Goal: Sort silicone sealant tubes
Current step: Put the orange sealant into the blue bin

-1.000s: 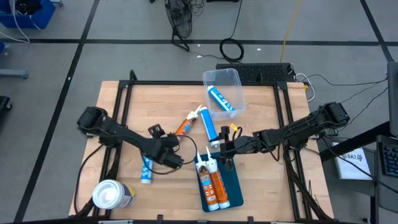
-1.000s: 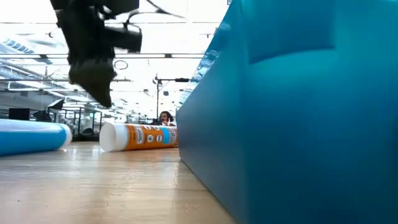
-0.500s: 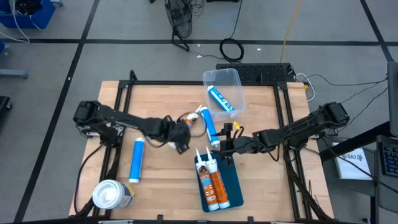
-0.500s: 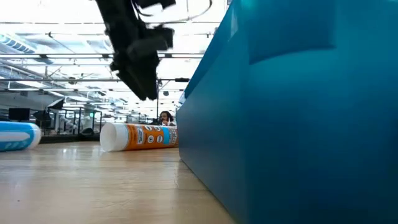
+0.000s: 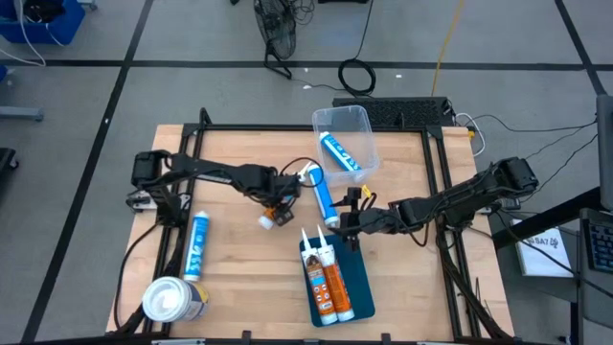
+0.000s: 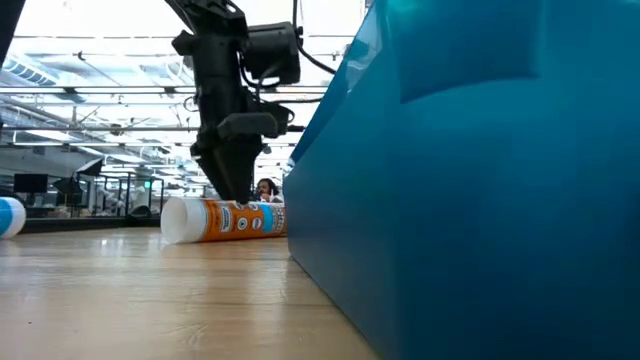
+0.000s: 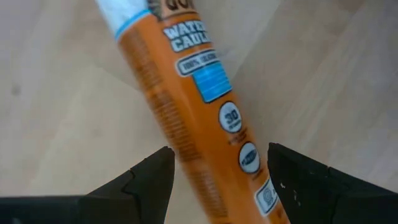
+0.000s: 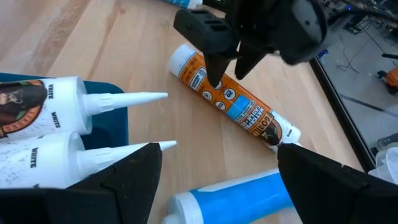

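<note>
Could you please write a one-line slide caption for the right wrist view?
Left gripper straddles the loose orange tube, jaws open, beside two orange tubes in the blue tray.

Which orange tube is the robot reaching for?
The loose orange tube lying alone on the wood, between the left gripper's open jaws. The other two orange tubes already lie in the teal tray.
</note>
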You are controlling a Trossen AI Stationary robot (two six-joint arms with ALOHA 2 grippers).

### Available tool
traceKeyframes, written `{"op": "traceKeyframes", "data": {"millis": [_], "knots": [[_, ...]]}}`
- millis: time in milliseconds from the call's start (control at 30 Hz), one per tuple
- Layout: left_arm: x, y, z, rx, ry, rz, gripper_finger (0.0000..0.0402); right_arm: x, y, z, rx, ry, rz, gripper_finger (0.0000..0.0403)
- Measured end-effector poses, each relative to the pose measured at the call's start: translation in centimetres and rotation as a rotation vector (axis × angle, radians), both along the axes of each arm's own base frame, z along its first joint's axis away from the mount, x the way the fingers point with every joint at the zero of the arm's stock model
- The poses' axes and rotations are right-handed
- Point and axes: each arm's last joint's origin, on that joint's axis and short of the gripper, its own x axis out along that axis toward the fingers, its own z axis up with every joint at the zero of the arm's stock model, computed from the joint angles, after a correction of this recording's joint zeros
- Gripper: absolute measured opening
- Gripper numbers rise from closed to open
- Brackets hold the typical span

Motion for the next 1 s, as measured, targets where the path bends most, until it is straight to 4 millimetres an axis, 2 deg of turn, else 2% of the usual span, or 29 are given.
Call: {"op": "traceKeyframes", "data": {"millis": [467, 767, 1000], "knots": [[0.7, 0.2, -2.9, -0.014, 0.089, 0.044, 0.0256, 0.1, -0.2, 0.0, -0.009, 0.002, 0.002, 0.0297], [0.1, -0.4, -2.7, 0.04, 0.14, -0.008, 0.0254, 0.1, -0.2, 0.0, -0.002, -0.004, -0.001, 0.0297], [-0.5, -1.7, -1.6, 0.1, 0.15, -0.049, 0.02, 0.1, -0.2, 0.1, -0.001, -0.006, -0.001, 0.0297]]}}
